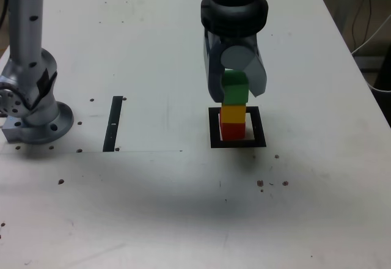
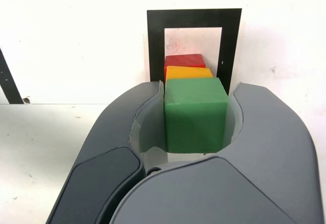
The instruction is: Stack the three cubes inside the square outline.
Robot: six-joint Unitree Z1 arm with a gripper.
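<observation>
My gripper (image 1: 236,93) is shut on the green cube (image 1: 234,87), one jaw pressed against each side of it. The green cube sits directly over the yellow cube (image 1: 233,114), which rests on the red cube (image 1: 231,131). I cannot tell whether green touches yellow or hangs just above it. The red cube stands on the white centre of the square outline (image 1: 214,142). In the wrist view my gripper (image 2: 196,90) frames the green cube (image 2: 196,114), with slivers of the yellow cube (image 2: 188,73) and red cube (image 2: 184,60) beyond it, inside the square outline (image 2: 155,35).
The arm's grey base (image 1: 30,113) stands at the exterior view's left. A narrow black strip (image 1: 113,124) lies between the base and the outline, also visible in the wrist view (image 2: 9,81). Cables (image 1: 369,30) hang past the table's right edge in the exterior view.
</observation>
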